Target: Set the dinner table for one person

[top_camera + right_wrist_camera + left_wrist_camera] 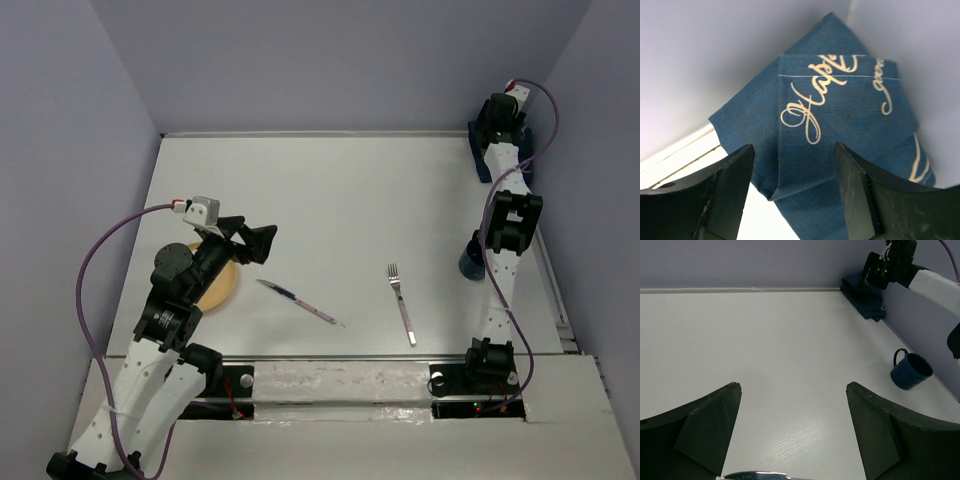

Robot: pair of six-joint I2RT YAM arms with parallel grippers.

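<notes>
- Your right end effector (792,147) is over the far right corner of the bench (350,190). Its fingers are spread wide with nothing between them.
- Right under it lies a folded blue cloth (840,110) with gold writing, tucked against the walls in that corner.
- So the step in hand looks like picking up the cloth first, so the other things can go on it or beside it.
- For the next move, go down and close on the folded edge nearest you. Then pull the cloth out toward the middle of the near edge. It is soft and could fall open, so try to grab all the layers.
- Your left end effector (252,240) is spread and empty too, above the left side of the bench, just beside the plate (222,285).
- The knife (298,301) and fork (401,300) lie apart close to the near edge. The mug (910,371) sits by the right edge.
</notes>
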